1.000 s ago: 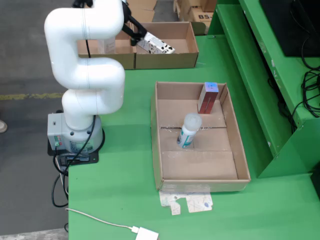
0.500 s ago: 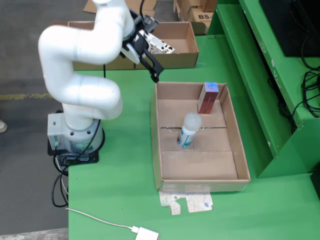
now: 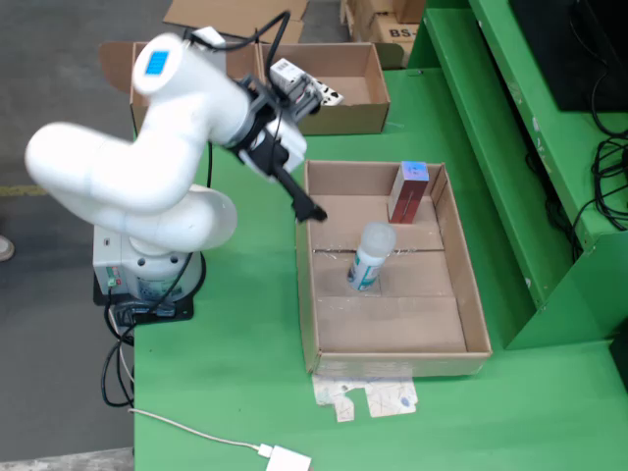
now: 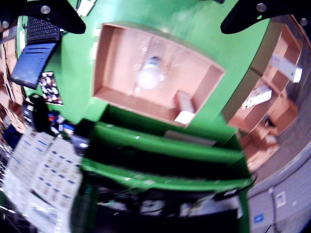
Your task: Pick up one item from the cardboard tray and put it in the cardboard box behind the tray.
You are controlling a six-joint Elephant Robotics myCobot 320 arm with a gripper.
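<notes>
In the fixed view an open cardboard tray [image 3: 306, 285] lies on the green table. A white bottle [image 3: 371, 255] with a teal label stands in its middle. A red box [image 3: 408, 191] stands upright at its far right corner. My gripper [image 3: 297, 188] hangs above the tray's far left corner, open and empty. In the gripper's own view the two black fingers [image 4: 58, 14] are spread wide at the top corners, with the tray [image 4: 116, 58], the bottle [image 4: 149, 75] and the red box [image 4: 184, 104] below. The cardboard box [image 3: 343, 120] behind the tray holds a white item [image 3: 329, 95].
A green shelf unit [image 3: 510, 147] borders the table on the right in the fixed view. The arm's base [image 3: 147, 280] stands left of the tray. A white cable with an adapter [image 3: 285, 459] and a paper scrap [image 3: 368, 397] lie at the front. More cardboard boxes [image 3: 392, 20] stand at the back.
</notes>
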